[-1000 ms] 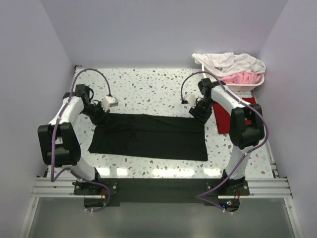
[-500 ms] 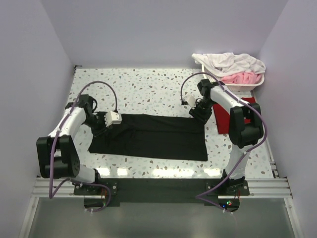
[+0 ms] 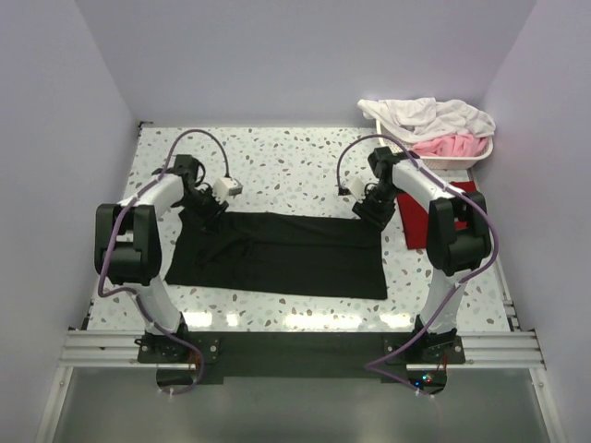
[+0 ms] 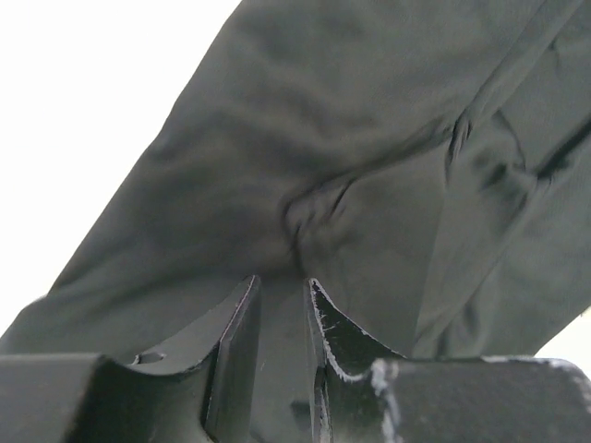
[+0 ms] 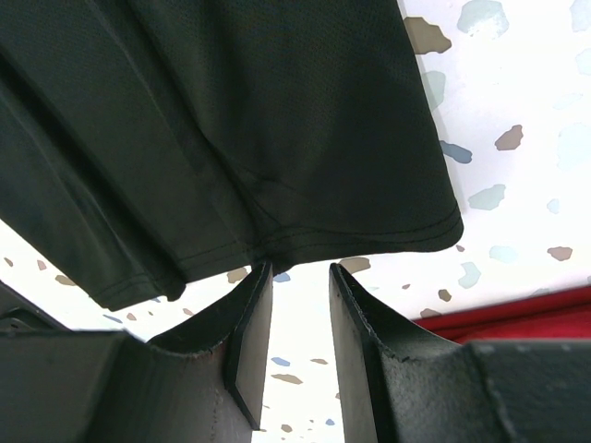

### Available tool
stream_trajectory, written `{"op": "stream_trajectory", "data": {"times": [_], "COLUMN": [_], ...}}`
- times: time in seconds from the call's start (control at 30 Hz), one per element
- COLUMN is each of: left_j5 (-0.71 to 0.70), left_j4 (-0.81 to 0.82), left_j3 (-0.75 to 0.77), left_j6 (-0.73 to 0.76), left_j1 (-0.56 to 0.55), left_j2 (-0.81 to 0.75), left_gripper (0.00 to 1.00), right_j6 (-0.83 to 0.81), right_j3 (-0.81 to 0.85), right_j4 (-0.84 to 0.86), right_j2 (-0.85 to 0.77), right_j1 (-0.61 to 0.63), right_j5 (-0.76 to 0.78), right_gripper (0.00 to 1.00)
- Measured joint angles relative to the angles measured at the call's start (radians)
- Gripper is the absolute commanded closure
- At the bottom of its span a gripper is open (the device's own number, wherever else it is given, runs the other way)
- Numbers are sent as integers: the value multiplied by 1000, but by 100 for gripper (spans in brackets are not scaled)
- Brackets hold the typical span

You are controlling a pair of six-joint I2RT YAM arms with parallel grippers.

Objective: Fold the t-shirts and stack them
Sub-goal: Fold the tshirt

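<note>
The speckled bench (image 3: 277, 157) takes up most of the floor of the cell. The black t-shirt (image 3: 286, 258) lies flat on it as a long folded band. It reaches from one end effector to the other and spreads toward the arm bases from both of them.

Far beyond the right end effector (image 5: 300, 266), toward the outer side, a white basket (image 3: 484, 149) stands in the corner. It is heaped with white cloth (image 3: 425, 115) and pink cloth (image 3: 452, 146). The dark red t-shirt (image 3: 414, 226) lies just beside this end effector on its outer side, partly under the arm.

The right end effector is a little open and holds nothing. Bare bench shows between its fingers, and the hem of the black t-shirt runs just in front of the tips.

The left end effector (image 4: 282, 281) is at the opposite far corner of the black t-shirt. Its fingers stand a narrow gap apart. Dark cloth fills this gap and is puckered just ahead of the tips. I cannot tell if the cloth is really pinched.
</note>
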Motion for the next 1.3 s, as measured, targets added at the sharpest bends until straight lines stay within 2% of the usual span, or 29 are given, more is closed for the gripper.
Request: {"op": "stream_trajectory", "data": {"times": [0.13,0.3,0.7,0.93,1.3], "left_j5": [-45,-64,18,43,-2], "left_j4": [31,41,5,-4,7], "left_j3": [-21,-37,-66,-66,-56], "left_j6": [-31,-51,-2,2,-52], "left_j1": [-51,-60,-61,-66,-68], "left_j2": [10,24,-44,-47,18], "left_gripper": [71,71,72,64,60], "right_j6": [1,3,7,10,10], "right_j3": [0,0,0,0,0], "right_j4": [0,1,7,7,7], "right_j2": [0,0,0,0,0], "right_j1": [0,0,0,0,0], "right_j5": [0,0,-1,-1,-1], "right_gripper": [66,66,66,66,66]}}
